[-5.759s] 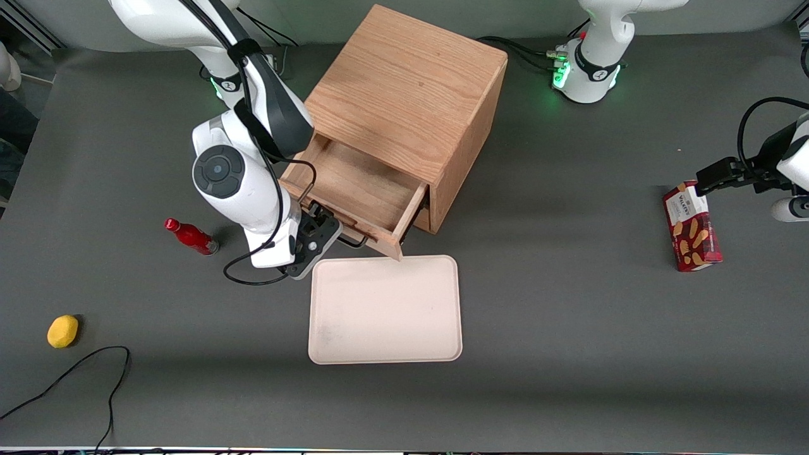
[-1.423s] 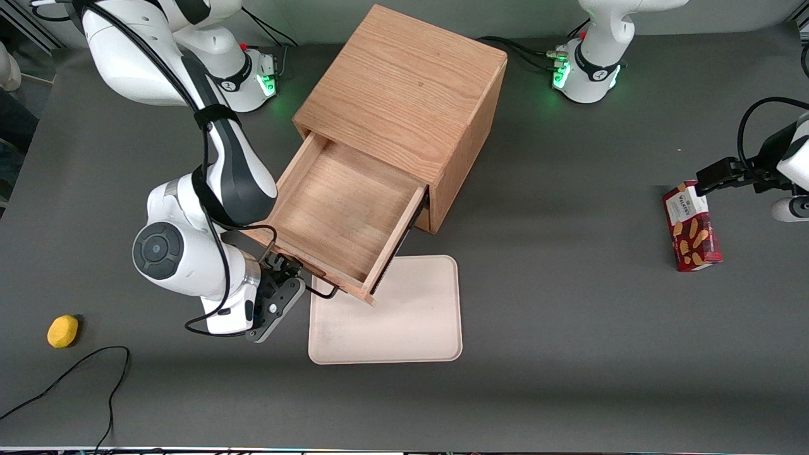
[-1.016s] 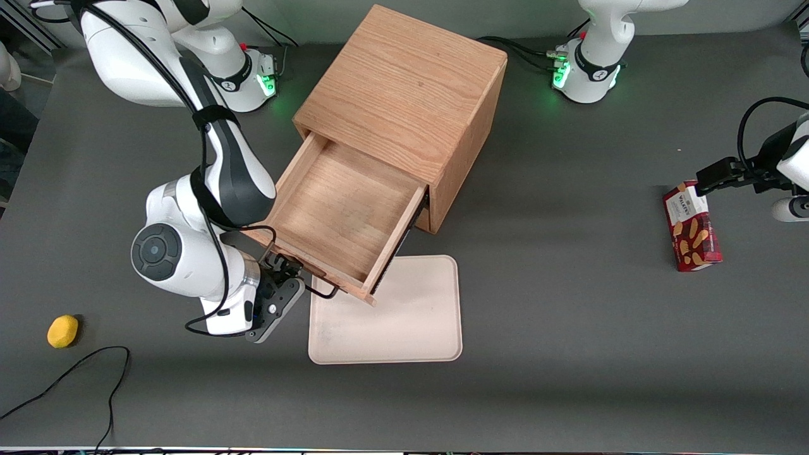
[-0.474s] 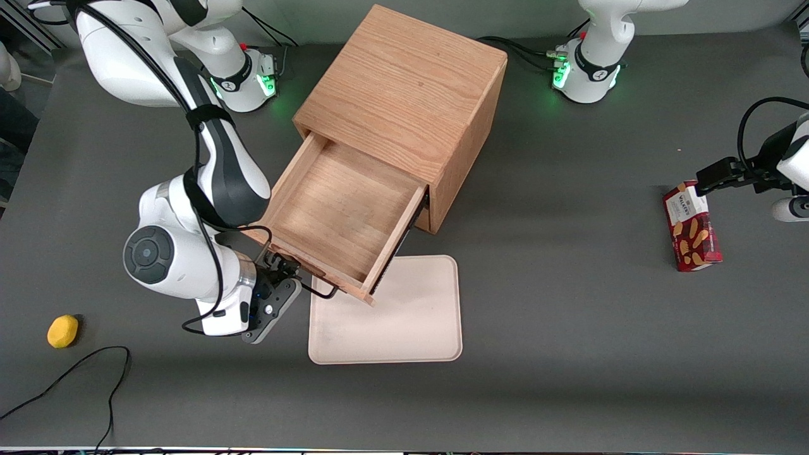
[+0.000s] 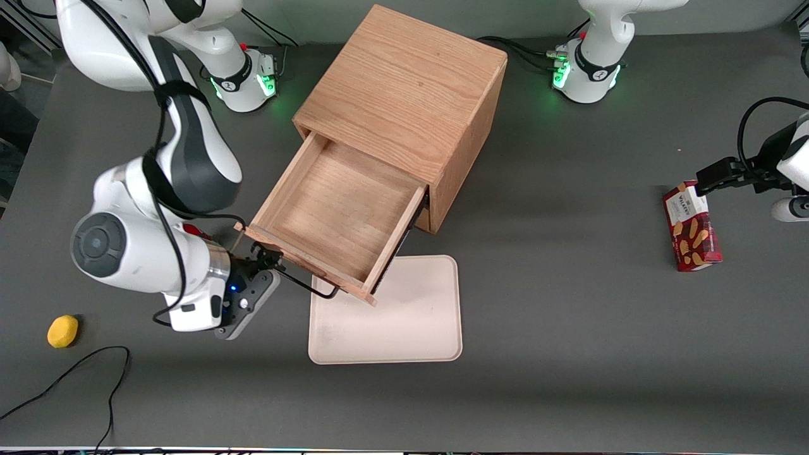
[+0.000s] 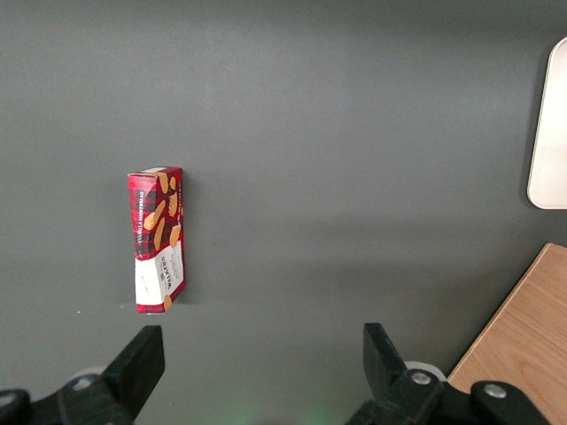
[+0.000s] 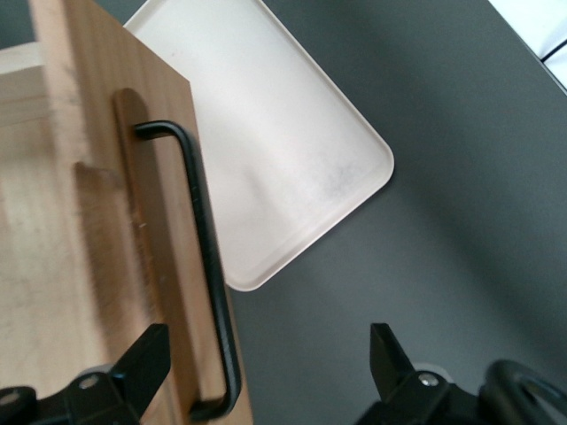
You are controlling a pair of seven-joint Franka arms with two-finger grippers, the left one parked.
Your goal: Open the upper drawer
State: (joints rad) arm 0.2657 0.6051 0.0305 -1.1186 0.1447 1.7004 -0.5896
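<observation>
We see the upper drawer pulled well out of the wooden cabinet, its tray bare, its front corner hanging over the edge of the cream tray that lies on the table nearer the front camera than the cabinet. Our gripper hovers just beside the end of the drawer's black handle toward the working arm's end of the table, its fingers spread apart and holding nothing, the handle free of them in the right wrist view. A yellow lemon lies well apart from the cabinet at the working arm's end, and a red biscuit box lies toward the parked arm's end.
</observation>
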